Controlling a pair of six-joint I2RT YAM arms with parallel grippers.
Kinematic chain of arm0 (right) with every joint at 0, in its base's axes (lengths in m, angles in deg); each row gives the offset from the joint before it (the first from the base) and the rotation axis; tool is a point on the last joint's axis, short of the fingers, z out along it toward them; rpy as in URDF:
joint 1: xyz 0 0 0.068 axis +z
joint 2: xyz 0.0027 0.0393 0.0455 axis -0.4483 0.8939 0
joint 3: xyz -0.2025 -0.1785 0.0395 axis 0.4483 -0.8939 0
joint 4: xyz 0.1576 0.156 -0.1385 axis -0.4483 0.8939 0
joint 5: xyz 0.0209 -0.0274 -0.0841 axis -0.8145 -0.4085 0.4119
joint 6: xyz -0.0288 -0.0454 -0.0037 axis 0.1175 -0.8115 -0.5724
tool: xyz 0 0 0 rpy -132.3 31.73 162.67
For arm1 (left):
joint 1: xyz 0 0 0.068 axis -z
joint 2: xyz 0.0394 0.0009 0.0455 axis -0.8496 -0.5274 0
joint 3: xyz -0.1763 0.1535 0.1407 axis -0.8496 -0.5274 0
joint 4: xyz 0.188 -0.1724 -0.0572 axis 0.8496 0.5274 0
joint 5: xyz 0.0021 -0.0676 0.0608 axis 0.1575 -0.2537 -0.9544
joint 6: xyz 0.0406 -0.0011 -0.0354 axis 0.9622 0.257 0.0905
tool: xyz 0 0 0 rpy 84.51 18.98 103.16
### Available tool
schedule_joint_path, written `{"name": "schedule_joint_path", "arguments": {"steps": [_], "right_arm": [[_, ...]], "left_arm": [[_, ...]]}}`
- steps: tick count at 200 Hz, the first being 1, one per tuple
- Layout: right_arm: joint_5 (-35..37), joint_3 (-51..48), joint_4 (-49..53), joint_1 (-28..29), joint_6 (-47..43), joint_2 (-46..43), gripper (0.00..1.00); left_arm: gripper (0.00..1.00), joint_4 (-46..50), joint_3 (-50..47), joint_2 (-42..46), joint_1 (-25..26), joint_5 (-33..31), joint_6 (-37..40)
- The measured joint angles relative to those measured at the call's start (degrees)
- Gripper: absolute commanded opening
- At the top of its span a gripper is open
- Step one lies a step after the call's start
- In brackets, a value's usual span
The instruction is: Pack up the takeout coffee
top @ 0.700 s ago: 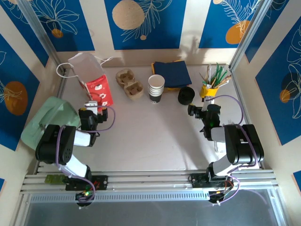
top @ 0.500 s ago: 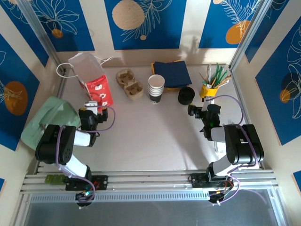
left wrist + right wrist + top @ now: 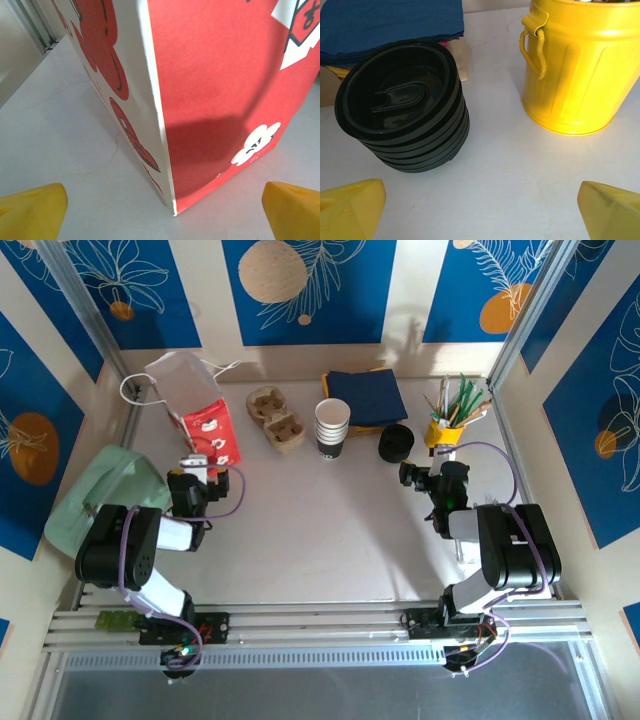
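The takeout coffee things are in view. A red and white paper bag [image 3: 200,410] stands at the back left, and its near corner [image 3: 165,150] rises just beyond my left gripper [image 3: 165,212], which is open with nothing between its yellow fingertips [image 3: 32,210]. In the top view that left gripper [image 3: 196,466] sits right below the bag. My right gripper [image 3: 482,212] is open and empty, facing a leaning stack of black lids [image 3: 402,105]. From above, the right gripper [image 3: 428,472] lies just short of the lids [image 3: 396,443].
A stack of lidless white-rimmed cups [image 3: 332,427] and a cardboard cup carrier [image 3: 276,418] stand at the back centre. Blue napkins [image 3: 366,397] lie behind them. A yellow bucket [image 3: 577,65] of sticks stands right of the lids. A green bag [image 3: 105,490] lies at the left edge.
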Motion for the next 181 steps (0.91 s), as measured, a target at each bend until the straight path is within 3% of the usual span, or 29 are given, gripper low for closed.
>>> {"name": "schedule_joint_path", "arguments": {"steps": [63, 94, 127, 181], "right_arm": [[2.32, -0.02, -0.09, 0.92, 0.02, -0.04, 0.99], [5.68, -2.78, -4.68, 4.09, -0.83, -0.79, 0.99], [8.02, -5.29, -6.54, 5.90, -2.05, -1.95, 0.99], [10.78, 9.53, 21.20, 8.50, 2.80, -15.10, 0.99]], "left_arm": [[0.99, -2.10, -1.42, 0.66, 0.02, 0.33, 0.15], [0.99, -1.62, -6.60, 9.88, 0.07, -0.33, -0.11], [0.99, 9.68, -5.92, 25.88, 0.15, -1.79, -3.52], [1.00, 39.19, 2.12, 42.75, 0.15, -4.74, -13.05]]}}
